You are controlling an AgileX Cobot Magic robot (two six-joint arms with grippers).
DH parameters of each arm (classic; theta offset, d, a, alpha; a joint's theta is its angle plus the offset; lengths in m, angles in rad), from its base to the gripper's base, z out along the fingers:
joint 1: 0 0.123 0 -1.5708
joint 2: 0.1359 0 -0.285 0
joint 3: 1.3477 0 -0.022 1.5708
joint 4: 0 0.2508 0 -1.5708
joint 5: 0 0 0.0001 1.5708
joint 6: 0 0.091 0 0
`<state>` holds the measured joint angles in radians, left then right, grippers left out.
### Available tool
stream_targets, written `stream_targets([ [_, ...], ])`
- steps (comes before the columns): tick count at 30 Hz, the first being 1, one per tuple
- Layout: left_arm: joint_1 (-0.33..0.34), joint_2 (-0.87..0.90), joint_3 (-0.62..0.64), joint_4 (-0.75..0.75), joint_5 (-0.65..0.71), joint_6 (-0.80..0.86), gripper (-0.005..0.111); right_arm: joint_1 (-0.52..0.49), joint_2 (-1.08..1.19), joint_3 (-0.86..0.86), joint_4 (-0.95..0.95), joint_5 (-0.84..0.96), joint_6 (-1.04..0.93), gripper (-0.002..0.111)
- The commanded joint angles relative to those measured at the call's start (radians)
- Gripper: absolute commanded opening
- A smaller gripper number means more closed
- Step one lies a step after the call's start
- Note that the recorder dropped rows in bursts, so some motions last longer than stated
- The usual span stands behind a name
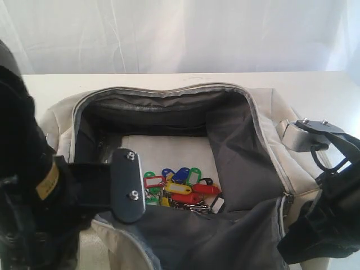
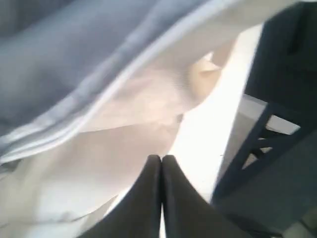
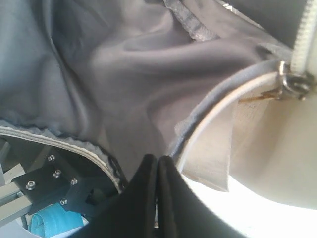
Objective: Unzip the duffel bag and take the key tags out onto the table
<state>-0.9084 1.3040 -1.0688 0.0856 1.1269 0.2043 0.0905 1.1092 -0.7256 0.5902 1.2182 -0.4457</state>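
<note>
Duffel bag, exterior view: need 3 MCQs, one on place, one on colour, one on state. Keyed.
1. Where are the key tags relative to the duffel bag?
A. Outside it, alongside
B. Inside it, on its floor
C. Lying on top of it

2. What colour is the lining?
A. Dark grey
B. Red
C. Bright yellow

3. What state is the bag's main opening in?
A. Zipped fully shut
B. Open wide
C. Zipped halfway, covering the tags

Key:
1 B: the coloured tags lie on the pale bottom panel, within the bag's walls.
2 A: the fabric folded around the opening is dark grey.
3 B: the edges of the opening are spread apart and the interior is in plain view.
</note>
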Motion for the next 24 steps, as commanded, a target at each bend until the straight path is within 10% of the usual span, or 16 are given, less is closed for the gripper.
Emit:
stream_targets([
  [1, -0.006, -0.123, -0.087, 0.228, 0.005, -0.128, 0.0, 0.002, 0.001, 0.007, -0.004, 0.003, 0.004, 0.0],
  [7, -0.006, -0.147, -0.131, 0.149, -0.366, -0.157, 0.0, 0.002, 0.001, 0.007, -0.004, 0.003, 0.004, 0.0],
  [24, -0.006, 0.048, 0.133, -0.094, -0.191, -0.095, 0.0, 0.002, 0.001, 0.007, -0.004, 0.003, 0.004, 0.0],
])
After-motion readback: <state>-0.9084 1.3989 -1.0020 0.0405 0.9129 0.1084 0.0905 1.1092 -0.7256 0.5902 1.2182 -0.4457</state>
